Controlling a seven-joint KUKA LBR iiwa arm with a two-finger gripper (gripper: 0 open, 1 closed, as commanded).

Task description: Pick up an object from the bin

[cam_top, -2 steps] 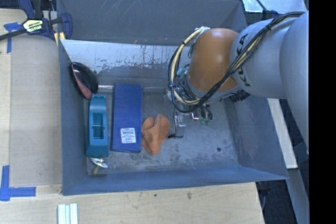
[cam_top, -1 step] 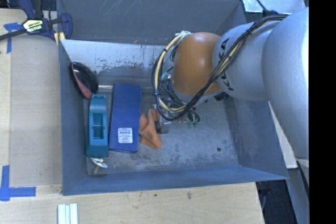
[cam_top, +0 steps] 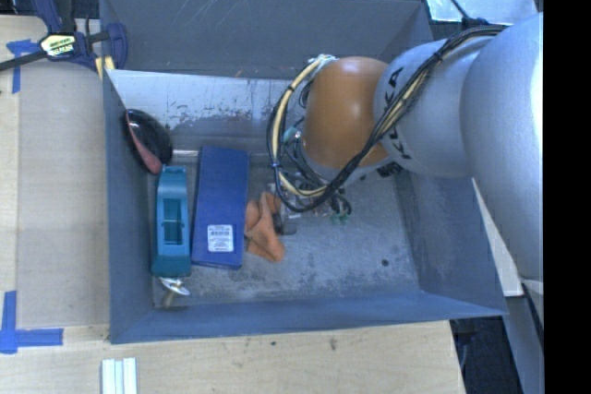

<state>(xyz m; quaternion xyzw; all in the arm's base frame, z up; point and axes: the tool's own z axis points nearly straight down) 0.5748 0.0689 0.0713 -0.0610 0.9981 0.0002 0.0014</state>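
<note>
Orange rag (cam_top: 265,235) is lying in the bin (cam_top: 406,240) beside a blue box (cam_top: 220,203) as the pincer (cam_top: 289,215) is hovering at its edge, grip state impossible to tell. Closing on the bunched middle looks wisest.

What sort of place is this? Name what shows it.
Probably a robotics lab for bin picking: a grey metal bin, a cabled robot arm reaching into it, and unrelated loose things inside, like a blue box and a teal tape dispenser.
</note>
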